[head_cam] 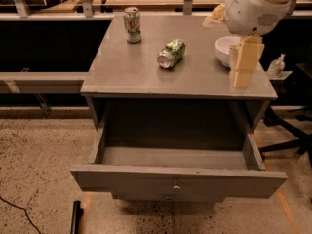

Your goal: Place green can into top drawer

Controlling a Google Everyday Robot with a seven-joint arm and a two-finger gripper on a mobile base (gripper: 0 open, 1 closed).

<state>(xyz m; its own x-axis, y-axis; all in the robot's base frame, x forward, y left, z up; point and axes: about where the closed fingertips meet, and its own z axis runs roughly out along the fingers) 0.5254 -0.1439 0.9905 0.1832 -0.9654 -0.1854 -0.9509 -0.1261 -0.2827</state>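
Observation:
The green can (171,53) lies on its side on the grey cabinet top (131,72), near the middle, silver end toward me. The top drawer (122,179) is pulled out toward me and its inside shows nothing in it; its round knob (176,187) is at the front centre. My gripper (242,83) hangs pointing down over the right side of the cabinet top, to the right of the green can and apart from it, holding nothing. The white arm (258,6) is above it.
A paler whitish can (132,25) stands upright at the back left of the top. A white bowl (223,49) sits at the right, partly behind my gripper. A lower drawer front (168,198) shows beneath. A chair base (287,126) is on the right.

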